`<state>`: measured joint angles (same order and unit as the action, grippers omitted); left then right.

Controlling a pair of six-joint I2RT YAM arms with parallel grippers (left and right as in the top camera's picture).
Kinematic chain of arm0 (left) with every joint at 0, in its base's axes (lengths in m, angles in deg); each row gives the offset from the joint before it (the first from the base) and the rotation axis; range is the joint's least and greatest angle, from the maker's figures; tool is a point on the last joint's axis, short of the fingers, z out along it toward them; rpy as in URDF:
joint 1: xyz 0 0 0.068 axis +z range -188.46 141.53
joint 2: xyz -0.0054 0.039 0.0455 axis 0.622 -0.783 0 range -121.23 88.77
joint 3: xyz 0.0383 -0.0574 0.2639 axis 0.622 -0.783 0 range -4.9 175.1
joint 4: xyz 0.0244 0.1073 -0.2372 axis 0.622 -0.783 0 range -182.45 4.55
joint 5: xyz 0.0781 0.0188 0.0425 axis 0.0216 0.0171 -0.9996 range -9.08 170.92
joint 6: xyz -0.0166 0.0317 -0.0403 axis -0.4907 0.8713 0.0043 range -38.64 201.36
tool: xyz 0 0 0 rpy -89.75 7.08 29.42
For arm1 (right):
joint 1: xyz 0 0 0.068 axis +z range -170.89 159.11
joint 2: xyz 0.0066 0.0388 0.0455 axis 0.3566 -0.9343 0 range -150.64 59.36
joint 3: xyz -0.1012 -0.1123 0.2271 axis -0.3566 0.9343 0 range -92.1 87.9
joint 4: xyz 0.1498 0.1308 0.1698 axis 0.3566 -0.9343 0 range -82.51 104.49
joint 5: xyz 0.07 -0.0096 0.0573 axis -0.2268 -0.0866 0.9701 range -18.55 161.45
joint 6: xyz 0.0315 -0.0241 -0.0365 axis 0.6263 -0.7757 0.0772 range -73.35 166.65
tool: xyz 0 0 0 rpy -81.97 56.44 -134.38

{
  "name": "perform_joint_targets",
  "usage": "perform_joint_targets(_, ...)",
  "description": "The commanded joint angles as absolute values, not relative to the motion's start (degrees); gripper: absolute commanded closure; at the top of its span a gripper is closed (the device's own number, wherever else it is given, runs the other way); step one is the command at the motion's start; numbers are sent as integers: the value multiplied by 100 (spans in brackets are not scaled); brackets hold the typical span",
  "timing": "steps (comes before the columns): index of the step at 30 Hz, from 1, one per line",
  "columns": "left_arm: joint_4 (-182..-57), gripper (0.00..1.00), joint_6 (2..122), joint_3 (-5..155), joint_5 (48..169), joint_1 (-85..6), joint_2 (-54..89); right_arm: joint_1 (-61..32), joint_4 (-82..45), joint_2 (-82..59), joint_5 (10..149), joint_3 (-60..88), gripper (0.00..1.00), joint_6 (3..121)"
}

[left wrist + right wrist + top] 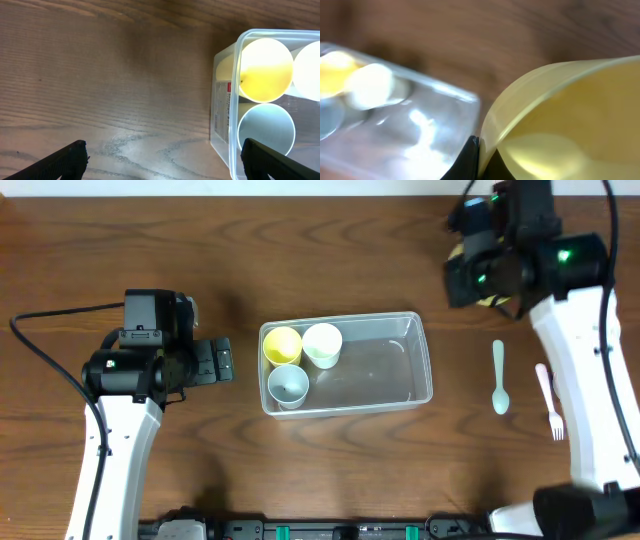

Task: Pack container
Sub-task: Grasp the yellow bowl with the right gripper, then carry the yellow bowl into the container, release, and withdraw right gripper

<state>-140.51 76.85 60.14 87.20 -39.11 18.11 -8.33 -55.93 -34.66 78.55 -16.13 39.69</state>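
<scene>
Left fingers [65, 162] spread empty beside the container [424, 358]; right fingers [469, 161] apparently pinch a yellow bowl [570, 120].

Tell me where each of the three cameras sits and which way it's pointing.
Overhead: above the table, looking straight down on the container, spoon and fork; left arm and right arm show.
Left wrist: low on the left arm, facing the container's end with the yellow cup and blue cup; left fingers, open, at the bottom corners.
Right wrist: on the right arm, looking past the yellow bowl, held at its rim by the right fingers, toward the blurred container.
Shared: all three show the container.
</scene>
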Motion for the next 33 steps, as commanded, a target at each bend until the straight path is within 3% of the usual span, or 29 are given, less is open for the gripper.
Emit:
perform_joint_targets(1,-14056,2,7630,6018,8783,-3902,1831,-281,-5778,-3636,7986,-1526,99,3928)
perform_joint_targets(13,-14058,2,7630,6018,8783,-3902,1831,1057,-4882,-4104,7979,-68,99,4124)
perform_joint_targets(27,-14058,2,7630,6018,8783,-3902,1831,946,-4041,-4703,7230,811,97,4183)
perform_joint_targets(29,-14058,2,7630,6018,8783,-3902,1831,926,-3984,-4705,7230,811,88,4183)
perform_joint_targets(31,-14058,2,7630,6018,8783,-3902,1831,928,-3942,-4705,7230,811,60,4181)
perform_joint_targets(33,-14058,2,7630,6018,8783,-3902,1831,928,-3903,-4705,7230,811,57,4183)
